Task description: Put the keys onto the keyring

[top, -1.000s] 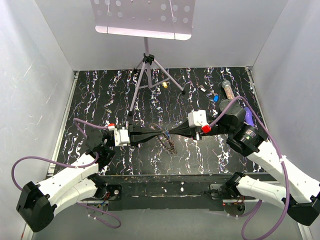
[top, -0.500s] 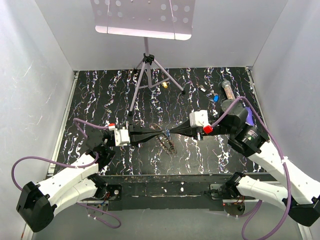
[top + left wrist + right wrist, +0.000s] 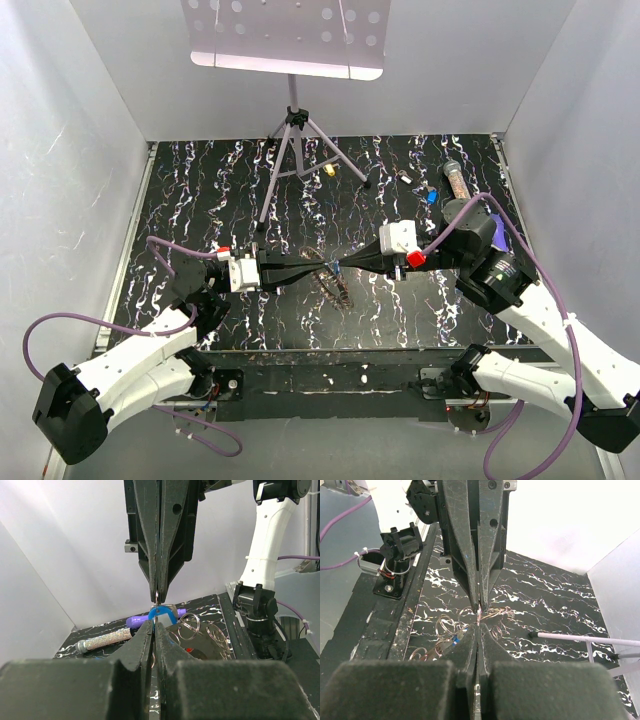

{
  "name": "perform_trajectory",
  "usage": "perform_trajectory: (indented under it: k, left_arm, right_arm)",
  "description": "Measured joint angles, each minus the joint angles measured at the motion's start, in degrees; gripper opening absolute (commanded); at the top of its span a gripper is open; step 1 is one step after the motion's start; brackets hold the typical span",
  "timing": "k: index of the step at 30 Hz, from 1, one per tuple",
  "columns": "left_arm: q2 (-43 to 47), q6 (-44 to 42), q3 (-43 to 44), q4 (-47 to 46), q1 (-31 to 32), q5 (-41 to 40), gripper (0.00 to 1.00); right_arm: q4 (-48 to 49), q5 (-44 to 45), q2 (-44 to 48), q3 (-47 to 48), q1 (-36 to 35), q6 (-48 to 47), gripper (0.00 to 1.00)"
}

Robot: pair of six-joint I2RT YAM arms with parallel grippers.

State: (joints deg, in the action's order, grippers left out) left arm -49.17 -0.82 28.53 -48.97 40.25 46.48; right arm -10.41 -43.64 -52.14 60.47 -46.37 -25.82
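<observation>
We find left claw (image 3: pixel 322 268) and right claw (image 3: pixel 339 267) tip to tip; keyring (image 3: pixel 335 287) hanging in the air at their tips, tube (image 3: pixel 456 181) behind right claw.

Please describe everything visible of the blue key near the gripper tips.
The blue key is tiny. Only its head shows: a bright blue arch, plastic by its look. Its blade is hidden. It sits just below where the shut jaws of the right gripper and left gripper meet, under a thin metal loop. It hangs clear of the table.
</observation>
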Motion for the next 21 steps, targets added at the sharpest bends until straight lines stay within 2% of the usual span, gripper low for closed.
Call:
perform_trajectory:
  k: [21]
  left_arm:
    - [0.0,0.42,0.0,-1.22,0.0,0.02,0.0]
  right_arm:
    - [0.85,-0.13,-0.83,0.0,0.0,0.44,0.01]
